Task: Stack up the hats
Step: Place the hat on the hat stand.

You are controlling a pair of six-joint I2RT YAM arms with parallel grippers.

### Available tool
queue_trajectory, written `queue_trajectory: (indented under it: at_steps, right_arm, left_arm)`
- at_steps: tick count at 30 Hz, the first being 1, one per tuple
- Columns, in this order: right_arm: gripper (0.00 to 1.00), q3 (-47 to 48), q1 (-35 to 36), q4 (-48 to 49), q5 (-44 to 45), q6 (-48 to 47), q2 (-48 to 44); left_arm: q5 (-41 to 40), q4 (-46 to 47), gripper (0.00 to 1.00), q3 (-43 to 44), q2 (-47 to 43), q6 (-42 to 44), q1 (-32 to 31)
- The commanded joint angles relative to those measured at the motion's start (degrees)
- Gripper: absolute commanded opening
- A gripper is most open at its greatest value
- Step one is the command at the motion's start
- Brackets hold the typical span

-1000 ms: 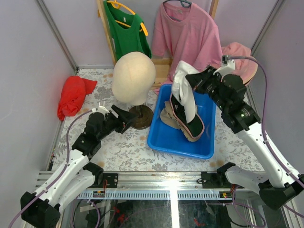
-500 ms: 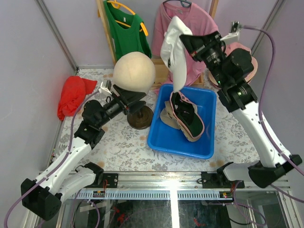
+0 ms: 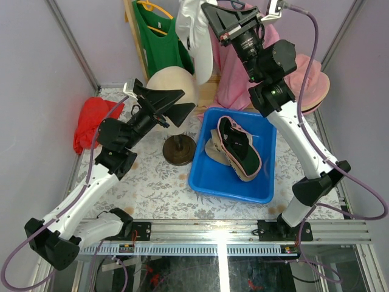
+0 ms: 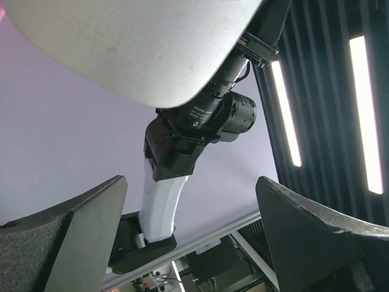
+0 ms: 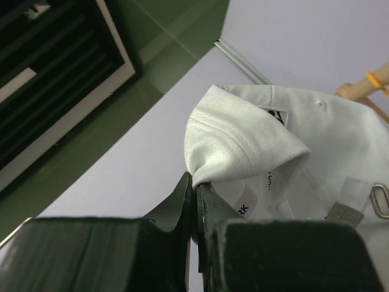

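Observation:
My right gripper (image 3: 209, 15) is raised high at the back and shut on a white cap (image 3: 196, 38), which hangs down in front of the green shirt. In the right wrist view the jaws (image 5: 196, 182) pinch a fold of the white cap (image 5: 255, 137). My left gripper (image 3: 173, 104) is open, raised and pointing up beside the cream mannequin head (image 3: 176, 88). In the left wrist view its fingers (image 4: 79, 231) stand wide apart under the white cap (image 4: 134, 42). A dark green cap with pink trim (image 3: 239, 148) and a tan hat (image 3: 214, 150) lie in the blue bin (image 3: 262, 182). A pink hat (image 3: 313, 79) sits at the back right.
A red cloth bundle (image 3: 91, 121) lies at the back left. The mannequin head stands on a dark round base (image 3: 179, 150). A green shirt (image 3: 158, 36) and a pink shirt (image 3: 234, 67) hang on the back rack.
My right gripper has lifted the white cap out of the blue bin, up and to the left. My left gripper has risen from the table and tilted upward, open, by the mannequin head.

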Motion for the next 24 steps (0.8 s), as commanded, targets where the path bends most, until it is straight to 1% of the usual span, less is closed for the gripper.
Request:
queue_trajectory:
  at_steps: [1,7,10,11,12,15,17,21,22,24]
  right_arm:
    - [0.0,7.6,2.6,9.3,2.1,2.7,2.0]
    - [0.0,11.9,6.1,11.1,4.2,3.6,5.3]
    - [0.0,11.0,8.1,12.8,5.2,3.5,5.5]
    - [0.0,10.5,8.7,13.4,5.5,3.4,5.4]
    - [0.0,9.7,9.3,14.1,5.9,3.4,5.2]
    - [0.0,7.5,11.0,15.9,6.7,2.9,4.3]
    - [0.0,5.6,11.3,17.2,7.0,3.0,3.5]
    - [0.0,1.4,11.3,18.4,7.0,2.3,0.8]
    - [0.0,0.4,11.3,18.8,6.9,2.4,0.3]
    - [0.0,-2.0,11.3,19.5,6.8,2.4,-1.6]
  left_arm:
    - [-4.5,4.7,0.87,2.7,1.0,-3.3,-1.8]
    - [-13.5,4.3,0.9,4.2,2.2,-1.8,-4.7]
    - [-18.1,4.8,0.91,5.9,3.2,-0.6,-6.1]
    - [-20.2,4.8,0.98,6.3,3.1,0.1,-6.6]
    - [-22.9,4.7,1.0,6.6,2.9,0.9,-7.3]
    - [-30.0,4.5,1.0,7.2,1.7,4.4,-8.2]
    - [-32.6,6.5,0.98,6.9,1.2,5.4,-8.3]
    - [-36.1,6.3,0.92,7.6,-0.1,8.5,-8.3]
    - [-36.4,6.7,0.89,7.7,-0.3,9.3,-8.3]
    - [-37.1,7.4,0.78,7.7,-0.8,10.8,-8.3]
